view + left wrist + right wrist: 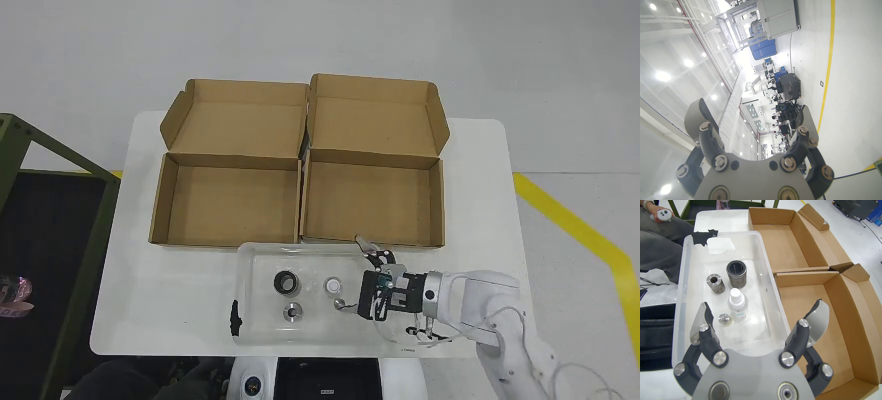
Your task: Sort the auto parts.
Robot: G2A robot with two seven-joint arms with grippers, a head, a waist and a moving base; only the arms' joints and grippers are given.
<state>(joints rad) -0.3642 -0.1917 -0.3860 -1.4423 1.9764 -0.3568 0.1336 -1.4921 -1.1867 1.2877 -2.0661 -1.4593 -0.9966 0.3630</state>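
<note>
Your right pincer [762, 305] hangs wide open and empty over one end of the clear tub [769, 262], tilted down and looking along the tub's length. Everything to be sorted lies ahead of its fingertips, and nothing is between them yet.

Nearest is the small metal knob [724, 319] — just ahead of the finger on the robot's side and off the pincer's centre line toward that finger. Close beside the knob and a little farther ahead stands the white-capped bottle [737, 305]; I can't tell whether the two touch. Beyond the bottle is the dark bearing [736, 274], with the steel bushing [715, 283] beside it on the robot's side, near it but apart.

All four stand on end with their long axes upright. By my judgement the pincer should close level across a part's round body, not along it. To centre the knob you'd need to shift toward the robot-side finger, and the bottle is close enough to get knocked.

The cardboard boxes sit on the counter [721, 220] off the other finger's side. The near box [810, 313] is just across the tub's rim from that finger, and the far box [783, 247] is farther ahead.

Your left pincer [753, 106] is also spread open and empty, but it points out across the room — so I judge the right arm the nearer one for this pick.
</note>
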